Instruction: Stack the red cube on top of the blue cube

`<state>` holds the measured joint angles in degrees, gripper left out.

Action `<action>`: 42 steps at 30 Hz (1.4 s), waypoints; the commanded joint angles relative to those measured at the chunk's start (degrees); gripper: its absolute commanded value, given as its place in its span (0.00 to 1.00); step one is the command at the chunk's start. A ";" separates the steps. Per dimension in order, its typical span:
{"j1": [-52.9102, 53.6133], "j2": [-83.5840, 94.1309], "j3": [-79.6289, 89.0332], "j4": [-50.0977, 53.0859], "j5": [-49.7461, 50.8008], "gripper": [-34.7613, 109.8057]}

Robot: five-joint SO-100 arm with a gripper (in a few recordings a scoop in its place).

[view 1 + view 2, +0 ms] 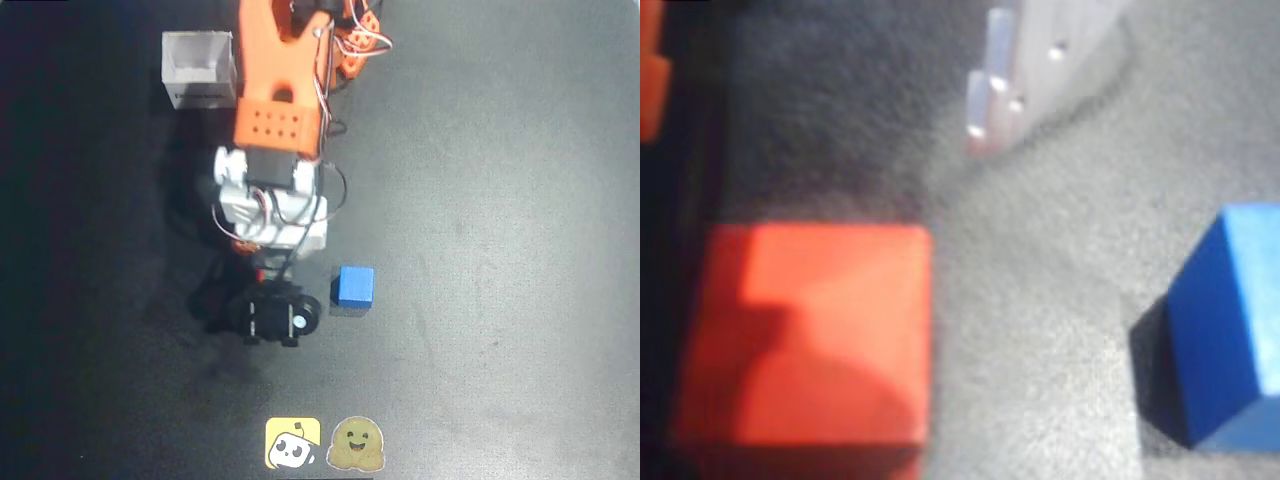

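Observation:
The red cube looms large and blurred at the lower left of the wrist view, resting on the dark table with a shadow across its top face. About a cube's width to its right sits the blue cube. In the overhead view the blue cube lies just right of my gripper, whose black head points down at the table and covers the red cube. A dark strip along the wrist view's left edge may be a finger. The jaws themselves are not clear enough to judge.
A translucent white box stands at the back left beside the orange arm. Two stickers, yellow and a smiling face, lie at the front edge. A pale blurred object shows at the wrist view's top.

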<state>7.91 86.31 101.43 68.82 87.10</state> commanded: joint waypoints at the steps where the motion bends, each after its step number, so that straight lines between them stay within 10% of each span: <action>1: -0.18 -1.05 -3.34 -1.14 0.44 0.41; 32: -0.44 -13.89 -14.68 -1.67 2.90 0.24; 42: -1.85 -15.21 -38.94 26.63 2.81 0.24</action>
<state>7.12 71.10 71.63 87.63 89.74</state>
